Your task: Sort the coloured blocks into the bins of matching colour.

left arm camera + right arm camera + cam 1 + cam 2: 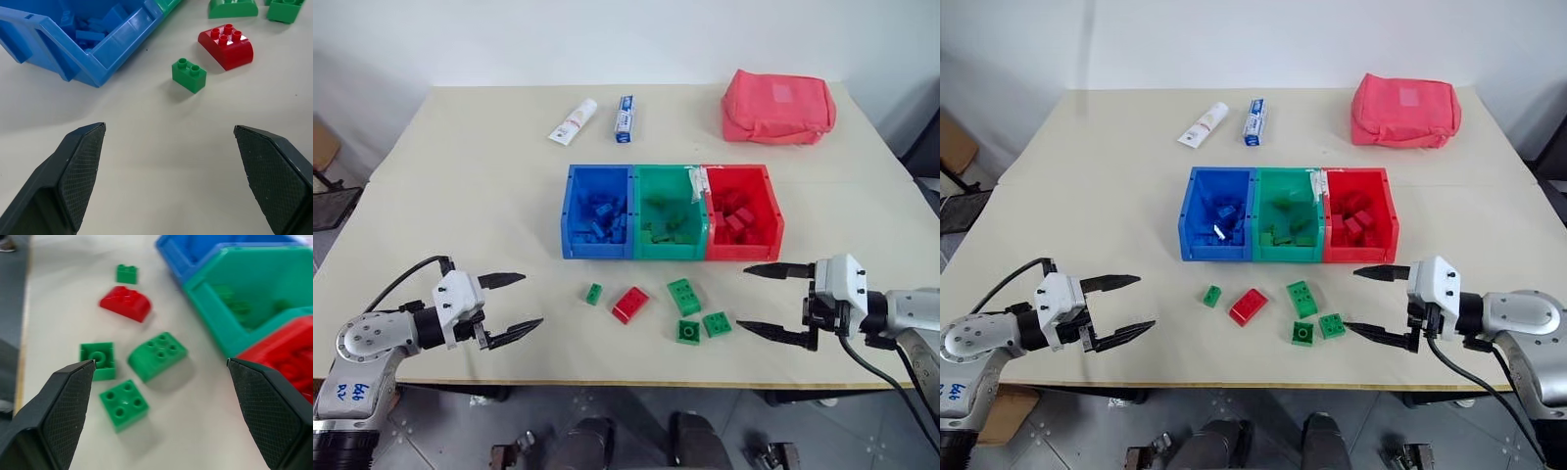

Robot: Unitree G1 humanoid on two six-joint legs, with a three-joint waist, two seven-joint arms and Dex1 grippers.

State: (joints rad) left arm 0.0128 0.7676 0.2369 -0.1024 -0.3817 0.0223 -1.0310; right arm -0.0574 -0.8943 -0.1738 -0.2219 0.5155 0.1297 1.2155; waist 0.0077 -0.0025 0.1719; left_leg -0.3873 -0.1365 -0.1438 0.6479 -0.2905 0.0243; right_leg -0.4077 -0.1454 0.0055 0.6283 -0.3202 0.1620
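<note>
Red block (pixel 630 304) between left pincer (pixel 513 304) and right pincer (pixel 764 302), apart from both.

The bins (pixel 671 212) are standing as a joined wall in the middle of the table (pixel 460 196), leaving a straight pass to the far side at either end. Just in front of the bins, five loose blocks (pixel 684 296) are cluttering the centre strip. Left and right of that cluster, bare tabletop is lying open. Behind the bins, two tubes (pixel 574 121) and a pink pouch (pixel 777 106) are sitting well apart.
</note>
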